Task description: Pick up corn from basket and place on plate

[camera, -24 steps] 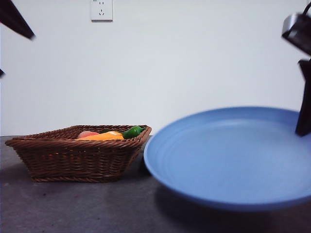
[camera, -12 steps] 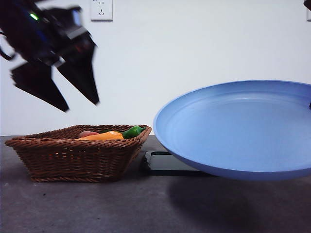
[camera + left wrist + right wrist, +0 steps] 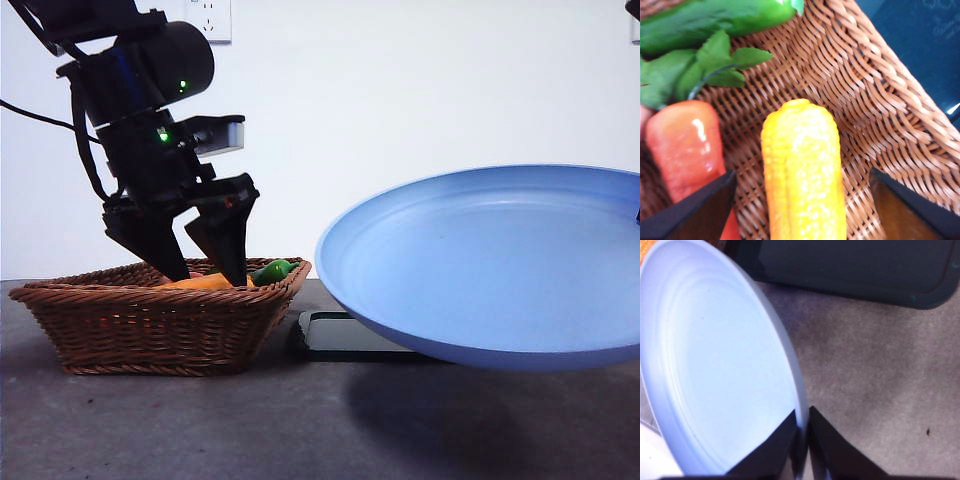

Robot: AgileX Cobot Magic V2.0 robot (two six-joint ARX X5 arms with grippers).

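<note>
**Left end effector spread over the corn, right one holding the plate aloft**

At the far left of the front view, the basket sits on the dark counter. The left end effector reaches down into it from above, its two black jaws spread wide. In the left wrist view those jaws stand on either side of the corn without touching it. The corn lies on the wicker floor of the basket, just beside an orange-red vegetable with green leaves, and a glossy green vegetable lies beyond both. From the front, only a sliver of the corn shows above the braided rim.

Just right of the basket, a flat black tray lies on the counter. Further right, the blue plate hangs tilted in the air, clear of the counter. The right end effector is clenched on the plate's rim, one jaw on each face of it.
</note>
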